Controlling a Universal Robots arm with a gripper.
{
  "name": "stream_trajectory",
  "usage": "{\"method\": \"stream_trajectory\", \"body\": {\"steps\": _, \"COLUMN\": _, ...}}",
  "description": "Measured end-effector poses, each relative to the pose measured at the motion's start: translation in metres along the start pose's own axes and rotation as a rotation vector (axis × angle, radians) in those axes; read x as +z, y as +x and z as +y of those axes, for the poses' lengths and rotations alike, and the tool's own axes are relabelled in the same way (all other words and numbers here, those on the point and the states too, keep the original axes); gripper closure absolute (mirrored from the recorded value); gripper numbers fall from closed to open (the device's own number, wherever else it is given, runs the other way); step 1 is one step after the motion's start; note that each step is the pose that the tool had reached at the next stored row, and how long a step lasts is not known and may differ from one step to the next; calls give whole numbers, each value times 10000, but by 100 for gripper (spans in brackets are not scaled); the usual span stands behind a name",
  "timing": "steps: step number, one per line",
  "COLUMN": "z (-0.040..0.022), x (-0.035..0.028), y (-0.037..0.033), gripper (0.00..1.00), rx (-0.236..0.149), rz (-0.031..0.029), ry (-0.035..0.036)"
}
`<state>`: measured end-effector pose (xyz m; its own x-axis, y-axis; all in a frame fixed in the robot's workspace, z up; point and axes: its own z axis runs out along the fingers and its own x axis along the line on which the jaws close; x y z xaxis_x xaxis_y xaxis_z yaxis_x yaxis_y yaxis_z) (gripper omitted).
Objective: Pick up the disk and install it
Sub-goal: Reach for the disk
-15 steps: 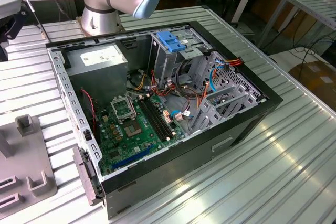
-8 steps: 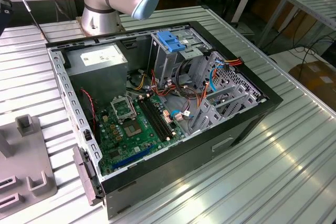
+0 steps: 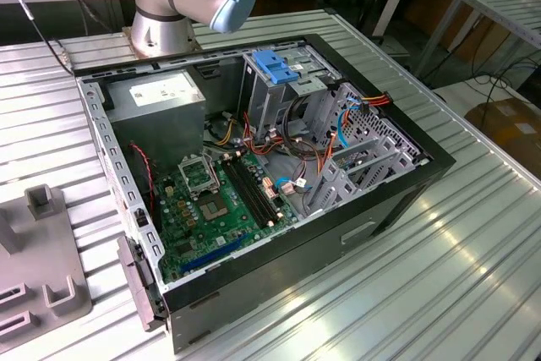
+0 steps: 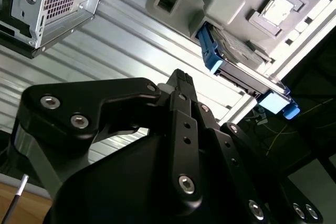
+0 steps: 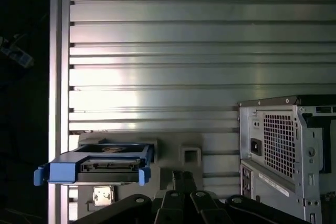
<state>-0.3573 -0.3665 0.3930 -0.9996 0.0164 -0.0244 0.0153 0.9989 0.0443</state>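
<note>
First wrist view: the ribbed aluminium table point(image 5: 157, 51) spreads wide, its slats shiny. On it the open steel case point(image 5: 283, 145), perforated at the back, stands close beside a matt grey moulded holder point(image 5: 173, 163) near the table's edge. The disk point(image 5: 94, 170), a flat grey metal slab in a bright blue plastic carrier, sits in that holder, untouched. The gripper point(image 5: 182, 174) hangs near it, its black fingers point(image 5: 177, 181) pressed together and empty. I judge the pick-up not yet begun; a grasp calls for spread fingers squared to the carrier's rails.
</note>
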Motion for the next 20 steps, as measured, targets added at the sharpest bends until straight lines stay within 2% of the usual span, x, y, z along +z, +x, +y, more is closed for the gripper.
{"method": "stream_trajectory", "body": {"steps": 4, "z": -2, "x": -2, "y": 122, "gripper": 90, "rx": -7, "rz": -1, "ry": -1}}
{"method": "stream_trajectory", "body": {"steps": 14, "z": -8, "x": -11, "y": 484, "gripper": 90, "rx": -7, "rz": -2, "ry": -1}}
{"method": "stream_trajectory", "body": {"steps": 15, "z": -9, "x": -14, "y": 563, "gripper": 90, "rx": -6, "rz": 1, "ry": 0}}
{"method": "stream_trajectory", "body": {"steps": 19, "z": -12, "x": -17, "y": 678, "gripper": 90, "rx": -6, "rz": 1, "ry": 3}}
{"method": "stream_trajectory", "body": {"steps": 20, "z": -13, "x": -17, "y": 690, "gripper": 90, "rx": -6, "rz": -1, "ry": 25}}
